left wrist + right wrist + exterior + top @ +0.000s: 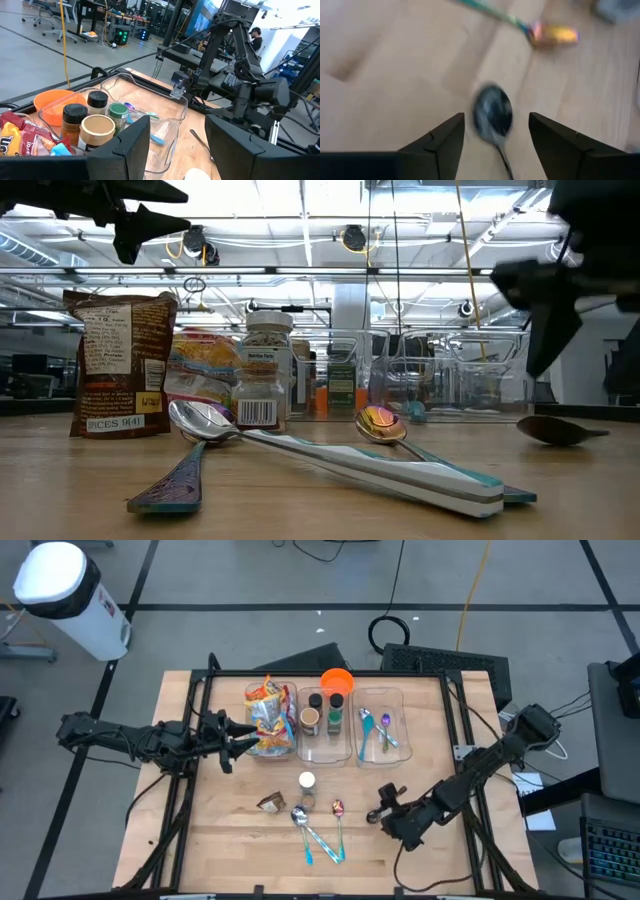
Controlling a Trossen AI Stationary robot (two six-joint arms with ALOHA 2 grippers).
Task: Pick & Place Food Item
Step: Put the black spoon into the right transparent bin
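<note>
Dark spoon [493, 114] blurred, handle cut off at frame edge.

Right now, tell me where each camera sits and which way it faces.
High: above, looking down on the table; both arms show.
Low: at tabletop height, looking level past the brown spice packet; arms show dark at the top.
Left wrist: faces the clear bins; left pincer open.
Right wrist: faces the black spoon; right pincer open.
Shared: high and low both show the packet.
</note>
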